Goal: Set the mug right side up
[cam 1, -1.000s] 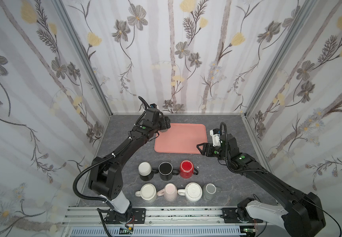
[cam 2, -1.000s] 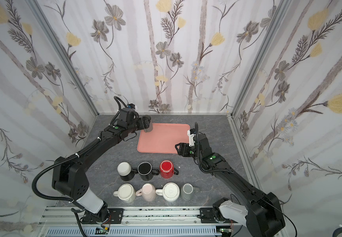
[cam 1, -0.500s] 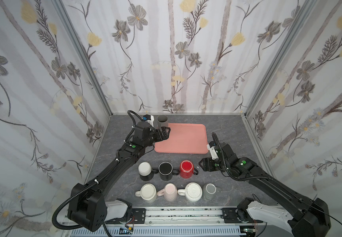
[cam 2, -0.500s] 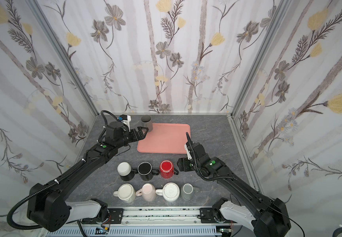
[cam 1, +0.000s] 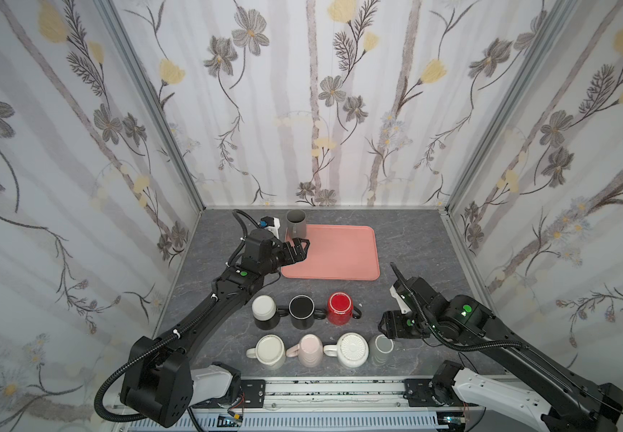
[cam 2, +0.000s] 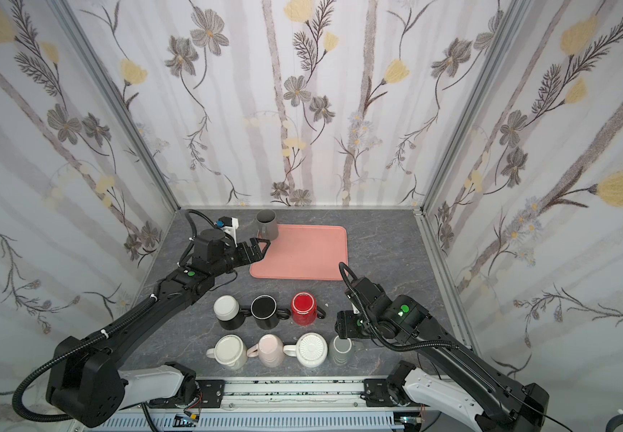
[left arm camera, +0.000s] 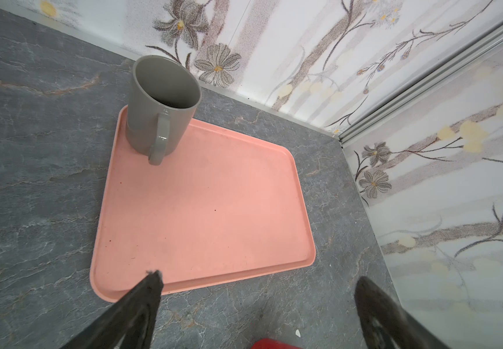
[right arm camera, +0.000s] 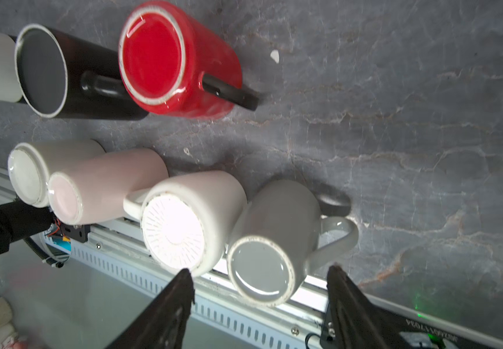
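Since the light grey mug point(right arm camera: 271, 241) stands mouth-down on the table point(cam 1: 407, 239), its long axis is upright and its glazed base faces straight up at the right pincer point(right arm camera: 260, 270). Measured from the pink tray point(cam 1: 339, 258), this mug sits well apart, out beyond the tray's corner on the right arm's side and toward the arms' bases. It ends a row of inverted mugs there, just beside a white mug point(right arm camera: 183, 223) with a ribbed base.

In both top views the right pincer hangs directly above the light grey mug, far from the tray, so the right arm is plainly the nearer one. Its forearm reaches in low from the base rail, and the wrist is bent so that the fingers point down. The wrist view shows the jaws parted, one finger on either side of the mug's base, with no contact that I can make out. The mug's handle point(right arm camera: 334, 235) sticks out away from the white mug, close to one finger's line. My guess is that the closing will need to clear that handle and the white neighbour.

The left pincer point(cam 1: 300, 248) hovers over the tray's edge on its own side, spread wide and empty. A dark grey mug point(left arm camera: 162, 105) stands upright on the tray's far corner, beyond it.
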Available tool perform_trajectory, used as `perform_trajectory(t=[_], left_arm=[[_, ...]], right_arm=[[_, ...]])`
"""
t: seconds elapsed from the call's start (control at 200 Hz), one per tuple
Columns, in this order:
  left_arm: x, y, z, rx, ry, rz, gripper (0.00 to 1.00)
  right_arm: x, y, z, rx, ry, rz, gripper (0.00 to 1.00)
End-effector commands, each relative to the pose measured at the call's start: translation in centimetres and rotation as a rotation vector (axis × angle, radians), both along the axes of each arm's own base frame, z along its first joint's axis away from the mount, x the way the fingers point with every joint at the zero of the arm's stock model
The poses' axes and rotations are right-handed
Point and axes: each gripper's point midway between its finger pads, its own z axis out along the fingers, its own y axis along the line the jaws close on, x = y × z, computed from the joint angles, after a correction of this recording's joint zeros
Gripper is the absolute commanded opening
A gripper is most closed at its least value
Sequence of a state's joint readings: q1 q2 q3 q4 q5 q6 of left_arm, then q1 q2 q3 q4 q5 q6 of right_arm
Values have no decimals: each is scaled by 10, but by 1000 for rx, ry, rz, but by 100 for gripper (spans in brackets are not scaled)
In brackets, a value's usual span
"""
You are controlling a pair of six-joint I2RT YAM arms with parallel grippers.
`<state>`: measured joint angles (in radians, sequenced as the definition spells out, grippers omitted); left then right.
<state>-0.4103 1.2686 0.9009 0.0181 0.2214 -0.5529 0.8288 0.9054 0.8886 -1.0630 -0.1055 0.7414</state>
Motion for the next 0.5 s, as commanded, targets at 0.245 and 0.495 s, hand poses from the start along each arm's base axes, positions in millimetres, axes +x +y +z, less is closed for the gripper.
perform_trajectory(t=[0.245,0.495], left_arm=[[5,4,8,-25,-32,17,100],[6,7,7,-27,-24,23,100]], right_arm=[[-78,-3,-50,-59,292,41,54],[-49,13,-67,-82,198,51,41]])
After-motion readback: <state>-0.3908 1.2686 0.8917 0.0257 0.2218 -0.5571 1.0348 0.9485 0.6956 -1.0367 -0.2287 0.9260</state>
